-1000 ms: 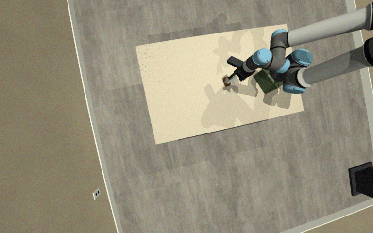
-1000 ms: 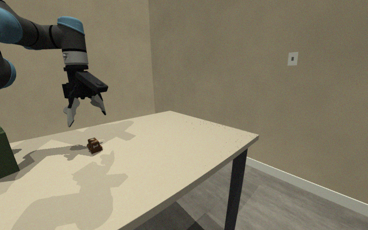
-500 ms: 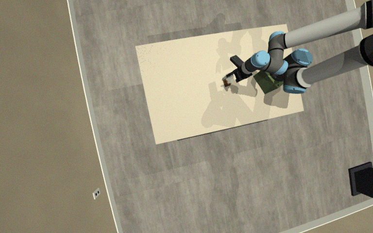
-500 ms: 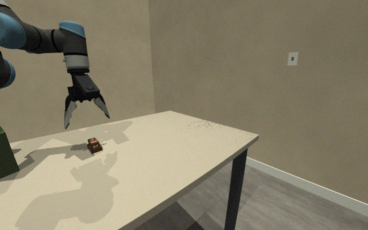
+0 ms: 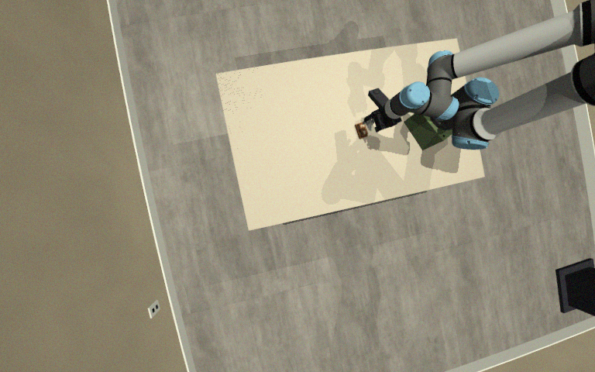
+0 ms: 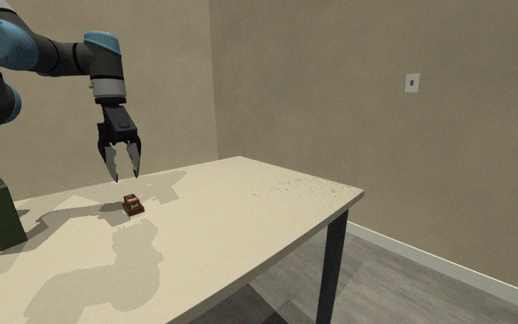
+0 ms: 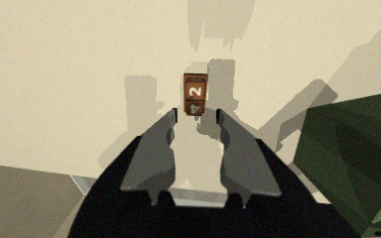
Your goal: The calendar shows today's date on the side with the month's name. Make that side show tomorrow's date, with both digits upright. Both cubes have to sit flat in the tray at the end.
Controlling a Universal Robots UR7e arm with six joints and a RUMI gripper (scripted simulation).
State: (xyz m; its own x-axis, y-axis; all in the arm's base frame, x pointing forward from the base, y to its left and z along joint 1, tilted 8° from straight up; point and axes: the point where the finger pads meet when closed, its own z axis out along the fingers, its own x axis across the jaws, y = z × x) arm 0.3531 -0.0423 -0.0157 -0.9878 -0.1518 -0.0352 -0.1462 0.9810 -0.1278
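The small brown calendar stands on the table, its tray low around the cubes. In the wrist view a white 2 faces up, turned sideways, and a darker 4 shows at the end nearer the gripper. In the exterior view a pale 1 shows on a side face. The cubes' border is hard to make out, and no month name is readable. My gripper is partly open and empty, pointing down above the calendar. In the wrist view its fingertips stand either side of the end with the 4.
A dark green block-like object stands on the table under the arm, to the right of the calendar in the top view. The arm's shadows fall around the calendar.
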